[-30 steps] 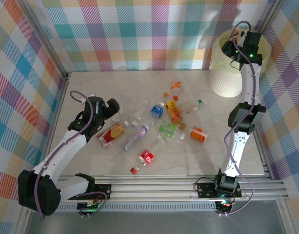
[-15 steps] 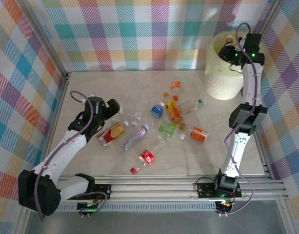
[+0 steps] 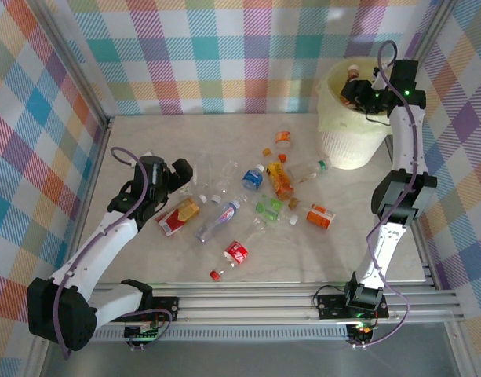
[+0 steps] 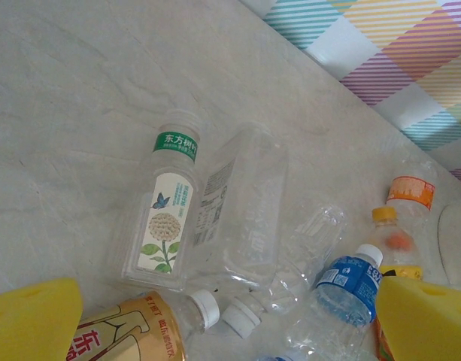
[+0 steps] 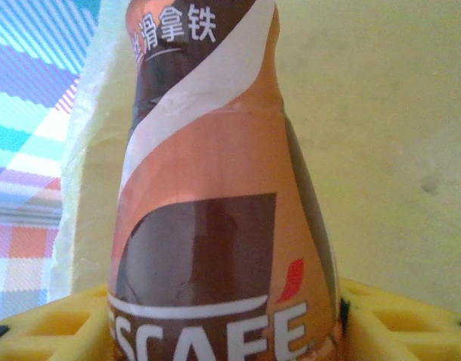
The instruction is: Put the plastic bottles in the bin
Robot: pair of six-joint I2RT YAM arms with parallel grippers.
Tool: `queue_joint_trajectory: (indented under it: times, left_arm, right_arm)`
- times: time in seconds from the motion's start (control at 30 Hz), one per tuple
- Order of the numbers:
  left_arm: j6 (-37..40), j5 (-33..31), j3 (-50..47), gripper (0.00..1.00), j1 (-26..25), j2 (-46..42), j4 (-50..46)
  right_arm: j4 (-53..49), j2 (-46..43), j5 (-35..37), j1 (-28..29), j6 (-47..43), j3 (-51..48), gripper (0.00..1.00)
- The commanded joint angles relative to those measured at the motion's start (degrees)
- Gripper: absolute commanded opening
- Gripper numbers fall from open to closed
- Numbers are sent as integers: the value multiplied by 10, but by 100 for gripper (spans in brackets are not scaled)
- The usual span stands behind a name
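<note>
Two yellow fingers (image 5: 42,323) of my right gripper (image 3: 354,86) flank a coffee bottle (image 5: 215,226), one at each side of its body. I cannot tell whether they clamp it or stand just off it. The bottle is orange and brown with a white swirl and white lettering, and it points away from my wrist, over the open mouth of the bin (image 3: 342,145). The bin is a round cream tub at the far right corner of the table (image 3: 303,259), lined with a pale yellow bag (image 5: 388,135); what lies inside it I cannot make out.

My left gripper (image 4: 230,320) hangs well above the left side of the scatter, jaws spread wide and holding nothing. Just beyond its fingers a clear bottle with a green band (image 4: 166,218) and a flower label lies touching a squarish clear bottle (image 4: 241,210). A blue-labelled bottle (image 4: 349,282) and a tan-labelled one (image 4: 132,338) lie nearer the fingertips. More bottles are strewn across the middle of the table, among them a red-labelled one (image 3: 236,253) and an orange one (image 3: 322,216), well apart from the bin.
</note>
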Motion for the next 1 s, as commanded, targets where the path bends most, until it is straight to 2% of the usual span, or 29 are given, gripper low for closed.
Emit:
queue_joint_trajectory:
  times: [0.0, 0.2, 0.6, 0.8, 0.97]
  left_arm:
    - [-1, 2, 14, 100, -4, -4, -17]
    - [-13, -14, 13, 100, -4, -2, -48]
    - [-83, -80, 3, 100, -4, -24, -131]
    - [-177, -92, -12, 100, -4, -45, -180]
    - [-299, -96, -17, 100, -4, -62, -254]
  right_arm:
    - [39, -12, -65, 7, -24, -10, 66]
    - [51, -7, -38, 7, -29, -7, 77]
    - [54, -39, 30, 8, -52, 8, 89]
    - [55, -84, 43, 7, -68, -11, 92]
    - [115, -173, 47, 8, -77, -106, 100]
